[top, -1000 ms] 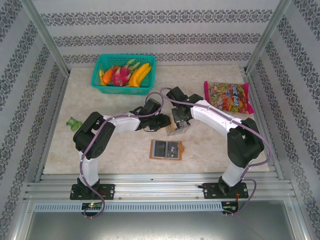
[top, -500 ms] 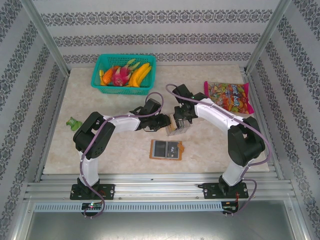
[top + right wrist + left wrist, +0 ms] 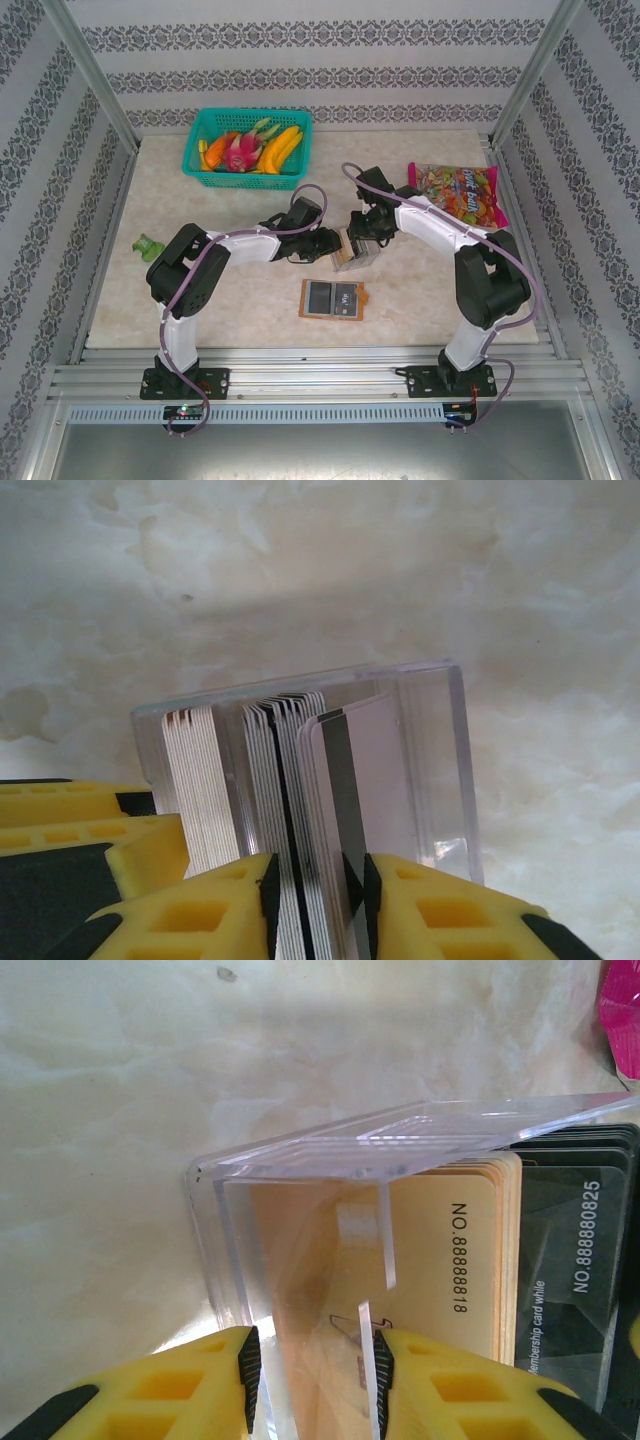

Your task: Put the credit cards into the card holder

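Observation:
The card holder (image 3: 333, 299) lies open and flat in front of the arms, with dark cards in its slots. Behind it stands a small clear plastic box (image 3: 355, 252) packed with upright credit cards. My left gripper (image 3: 338, 247) is shut on the box's left end, and its pads (image 3: 248, 1365) squeeze a clear compartment (image 3: 300, 1160) next to gold cards (image 3: 450, 1250) and dark cards (image 3: 580, 1260). My right gripper (image 3: 317, 895) hangs over the box (image 3: 440, 760), open. Its jaws straddle a bundle of white and dark credit cards (image 3: 290, 770), including one with a black stripe (image 3: 345, 780).
A teal basket of fruit (image 3: 248, 143) stands at the back left and a pink candy bag (image 3: 457, 193) at the back right. A small green thing (image 3: 149, 245) lies at the far left. My left finger (image 3: 80, 830) sits close beside the right gripper.
My right arm's wrist has swung to the right and back above the box. The left arm, the box and the card holder have stayed put.

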You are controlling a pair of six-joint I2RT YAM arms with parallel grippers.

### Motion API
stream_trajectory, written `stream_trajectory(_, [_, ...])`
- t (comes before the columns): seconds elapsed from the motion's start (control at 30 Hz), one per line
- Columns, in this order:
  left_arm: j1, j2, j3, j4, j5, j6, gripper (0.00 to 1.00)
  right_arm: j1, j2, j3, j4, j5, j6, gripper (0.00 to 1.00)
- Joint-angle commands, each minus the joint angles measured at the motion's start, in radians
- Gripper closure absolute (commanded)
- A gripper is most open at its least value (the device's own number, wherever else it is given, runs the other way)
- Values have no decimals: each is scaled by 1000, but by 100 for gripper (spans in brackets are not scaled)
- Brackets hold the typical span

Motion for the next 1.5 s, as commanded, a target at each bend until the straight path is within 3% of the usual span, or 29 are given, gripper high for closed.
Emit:
stream_trajectory(0.0, [15,15,4,-64,2,5,62,-9,38,7,-2,-23,1,68])
stream_trajectory(0.2, [15,13,3,-66,4,6,62,-10,28,1,12,-40,8,72])
stream_trajectory(0.67, [15,12,2,-61,4,4,62,-16,-59,-17,8,-66,17,72])
stream_trajectory(1.0, [15,9,-3,-62,2,5,62,-21,-44,-22,10,-44,21,81])
stream_trajectory(1.17, [15,11,-4,-59,1,4,62,-24,-62,-25,10,-26,20,92])
stream_trajectory(1.47, [15,8,2,-62,2,4,62,-61,-115,-41,4,8,13,95])
